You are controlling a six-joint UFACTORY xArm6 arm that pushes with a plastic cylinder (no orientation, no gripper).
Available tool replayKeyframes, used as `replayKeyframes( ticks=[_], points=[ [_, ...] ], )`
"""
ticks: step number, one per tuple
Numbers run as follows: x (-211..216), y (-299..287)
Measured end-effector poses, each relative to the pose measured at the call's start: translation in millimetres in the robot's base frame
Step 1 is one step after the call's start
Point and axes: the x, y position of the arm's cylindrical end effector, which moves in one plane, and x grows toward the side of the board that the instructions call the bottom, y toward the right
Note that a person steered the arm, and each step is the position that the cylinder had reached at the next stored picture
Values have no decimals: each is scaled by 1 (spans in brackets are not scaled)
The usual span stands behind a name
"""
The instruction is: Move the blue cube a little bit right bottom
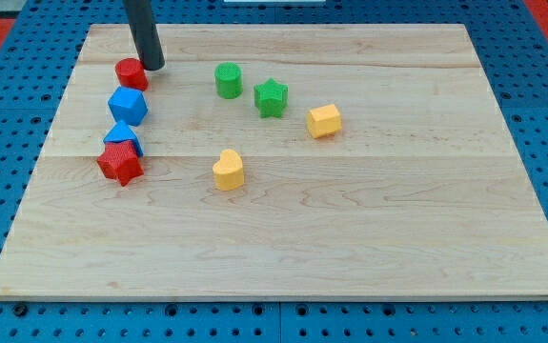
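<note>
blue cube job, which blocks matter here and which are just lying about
In the job: blue cube; my tip, low over the table, beside the red cylinder.

Lying about: blue triangle, red star, green cylinder, green star, yellow hexagon, yellow heart.

Robotics lab bench, wooden board (283, 248) on blue pegboard (540, 76), small coloured blocks

No text, label, brand, number or sign can be read anywhere on the blocks or table (350, 238).

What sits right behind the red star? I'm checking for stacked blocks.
A blue block touches the red star from behind; its lower part is covered, so its shape is unclear.
</note>
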Motion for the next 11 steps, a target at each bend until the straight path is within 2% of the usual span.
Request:
replayKeyframes(
  ticks=[1,2,3,4,11],
  points=[
    [-34,-29],
    [-15,-62],
    [26,-77],
    [51,-72],
    [78,-28]
  ],
)
